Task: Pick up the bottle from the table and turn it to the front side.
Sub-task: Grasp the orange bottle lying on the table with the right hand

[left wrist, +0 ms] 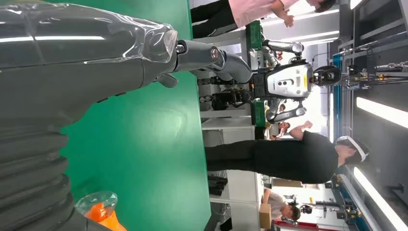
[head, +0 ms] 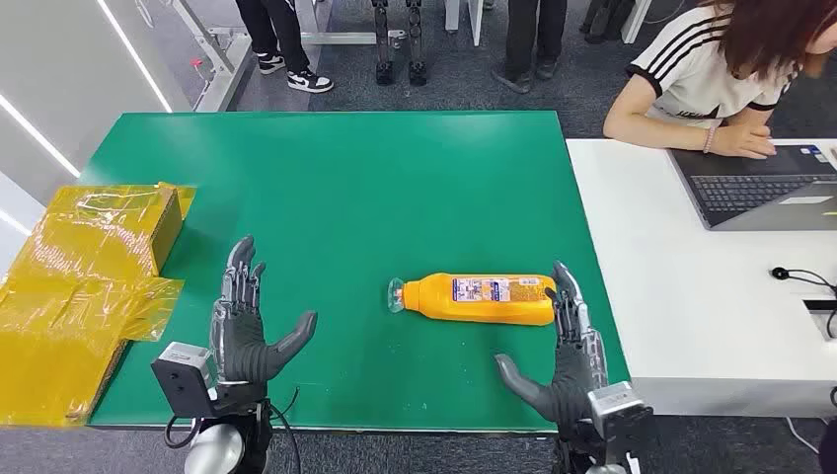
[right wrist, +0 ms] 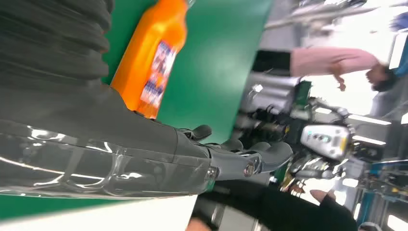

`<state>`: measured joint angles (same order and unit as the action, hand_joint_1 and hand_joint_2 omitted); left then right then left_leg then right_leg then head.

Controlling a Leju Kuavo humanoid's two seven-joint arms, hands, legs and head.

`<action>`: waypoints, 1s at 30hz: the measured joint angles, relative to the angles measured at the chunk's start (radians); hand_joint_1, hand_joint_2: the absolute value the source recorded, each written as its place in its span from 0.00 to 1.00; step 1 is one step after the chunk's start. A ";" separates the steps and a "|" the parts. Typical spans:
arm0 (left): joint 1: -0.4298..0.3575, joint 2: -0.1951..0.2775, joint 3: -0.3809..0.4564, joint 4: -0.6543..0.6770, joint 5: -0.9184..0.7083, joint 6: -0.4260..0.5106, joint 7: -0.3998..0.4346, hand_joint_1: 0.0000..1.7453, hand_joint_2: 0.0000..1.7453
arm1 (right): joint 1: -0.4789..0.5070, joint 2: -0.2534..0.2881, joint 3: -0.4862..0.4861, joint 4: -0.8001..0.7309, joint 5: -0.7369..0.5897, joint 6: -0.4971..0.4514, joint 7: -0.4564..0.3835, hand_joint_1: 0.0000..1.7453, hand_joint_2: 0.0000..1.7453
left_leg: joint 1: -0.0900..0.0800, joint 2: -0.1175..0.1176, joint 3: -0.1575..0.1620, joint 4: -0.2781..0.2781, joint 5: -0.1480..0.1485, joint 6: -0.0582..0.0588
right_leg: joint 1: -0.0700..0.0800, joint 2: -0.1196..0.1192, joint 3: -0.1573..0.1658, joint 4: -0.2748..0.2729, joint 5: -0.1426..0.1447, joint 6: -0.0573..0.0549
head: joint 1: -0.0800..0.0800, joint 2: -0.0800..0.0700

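Observation:
An orange bottle (head: 481, 298) with a clear cap lies on its side on the green table (head: 336, 188), cap pointing left, label facing up. My right hand (head: 565, 360) is open just right of the bottle's base, fingertips well above it, thumb spread toward the left. The right wrist view shows the orange bottle (right wrist: 153, 57) beside that hand (right wrist: 144, 139). My left hand (head: 243, 321) is open over the table's near left part, well away from the bottle. In the left wrist view the bottle's cap (left wrist: 98, 207) peeks past my left hand (left wrist: 96, 57).
A yellow-wrapped box (head: 109, 232) and yellow film sit at the table's left edge. A white desk (head: 691, 296) adjoins on the right, with a laptop (head: 760, 193) and a seated person (head: 721, 69). People's legs stand beyond the far edge.

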<state>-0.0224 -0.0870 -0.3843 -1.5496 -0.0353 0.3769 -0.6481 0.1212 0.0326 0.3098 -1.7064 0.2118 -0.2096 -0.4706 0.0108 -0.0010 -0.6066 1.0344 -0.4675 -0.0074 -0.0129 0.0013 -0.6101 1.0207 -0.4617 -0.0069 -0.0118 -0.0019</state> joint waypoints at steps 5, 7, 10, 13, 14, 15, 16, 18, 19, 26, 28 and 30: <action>-0.005 -0.017 -0.007 0.001 -0.029 -0.042 0.018 0.00 1.00 | -0.084 -0.028 -0.004 0.080 0.232 -0.057 0.126 0.00 1.00 | 0.000 0.001 0.000 0.000 0.000 0.000 | 0.000 0.000 0.000 0.000 0.001 0.000 | 0.000 0.000; -0.012 -0.027 -0.012 0.003 -0.039 -0.060 0.025 0.00 1.00 | -0.149 -0.048 -0.006 0.144 0.277 -0.035 0.173 0.00 1.00 | 0.000 0.001 0.000 0.001 0.001 0.001 | 0.000 0.001 0.000 0.000 0.001 0.000 | 0.000 0.000; -0.029 -0.034 -0.021 0.010 -0.045 -0.073 0.031 0.00 1.00 | -0.255 -0.078 -0.004 0.245 0.308 0.010 0.222 0.00 1.00 | 0.000 0.001 0.000 0.002 0.001 0.001 | 0.000 0.001 0.000 0.000 0.002 0.001 | 0.000 0.000; -0.044 -0.034 -0.030 0.018 -0.042 -0.075 0.032 0.00 1.00 | -0.352 -0.099 0.008 0.336 0.314 0.035 0.239 0.00 1.00 | 0.000 0.001 0.000 0.002 0.001 0.001 | 0.000 0.001 0.000 0.000 0.003 0.001 | 0.000 0.000; -0.049 -0.034 -0.032 0.022 -0.038 -0.075 0.032 0.00 1.00 | -0.381 -0.104 0.015 0.365 0.315 0.042 0.243 0.00 1.00 | 0.000 0.001 0.000 0.002 0.001 0.001 | 0.000 0.001 0.000 0.000 0.003 0.001 | 0.000 0.000; -0.053 -0.034 -0.033 0.027 -0.035 -0.075 0.031 0.00 1.00 | -0.409 -0.106 0.022 0.394 0.314 0.048 0.247 0.00 1.00 | 0.000 0.001 0.000 0.002 0.001 0.001 | 0.000 0.001 0.000 0.000 0.003 0.001 | 0.000 0.000; -0.058 -0.034 -0.035 0.033 -0.031 -0.075 0.030 0.00 1.00 | -0.436 -0.108 0.030 0.425 0.313 0.058 0.252 0.00 1.00 | 0.000 0.001 0.000 0.002 0.001 0.001 | 0.000 0.001 0.000 0.000 0.003 0.001 | 0.000 0.000; -0.067 -0.034 -0.038 0.046 -0.025 -0.075 0.028 0.00 1.00 | -0.488 -0.108 0.048 0.489 0.306 0.092 0.269 0.00 1.00 | 0.000 0.001 0.000 0.002 0.001 0.001 | 0.000 0.001 0.000 0.001 0.003 0.001 | 0.000 0.000; -0.072 -0.034 -0.040 0.052 -0.023 -0.075 0.027 0.00 1.00 | -0.514 -0.108 0.058 0.523 0.302 0.116 0.280 0.00 1.00 | 0.000 0.001 0.000 0.002 0.001 0.001 | 0.000 0.001 0.000 0.001 0.003 0.001 | 0.000 0.000; -0.089 -0.033 -0.060 0.081 -0.010 -0.076 0.026 0.00 1.00 | -0.684 -0.110 0.144 0.754 0.280 0.327 0.354 0.00 1.00 | 0.000 0.001 0.000 0.002 0.001 0.001 | 0.000 0.001 0.000 0.001 0.002 0.001 | 0.000 0.000; -0.090 -0.033 -0.062 0.087 -0.007 -0.076 0.026 0.00 1.00 | -0.726 -0.111 0.168 0.811 0.274 0.375 0.363 0.00 1.00 | 0.000 0.000 0.000 0.002 0.001 0.001 | 0.000 0.001 0.000 0.001 0.002 0.001 | 0.000 0.000; -0.091 -0.032 -0.063 0.093 0.002 -0.078 0.027 0.00 1.00 | -0.768 -0.111 0.193 0.864 0.281 0.416 0.372 0.00 1.00 | 0.000 0.000 0.000 0.002 0.001 0.001 | 0.000 0.001 0.000 0.001 0.003 0.001 | 0.000 0.000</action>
<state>-0.1133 -0.1188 -0.4470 -1.4567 -0.0333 0.2994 -0.6209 -0.6471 -0.0786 0.5031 -0.8427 0.4925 0.2061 -0.0985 0.0107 -0.0009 -0.6066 1.0366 -0.4666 -0.0068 -0.0131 0.0019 -0.6100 1.0214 -0.4592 -0.0058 -0.0118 -0.0019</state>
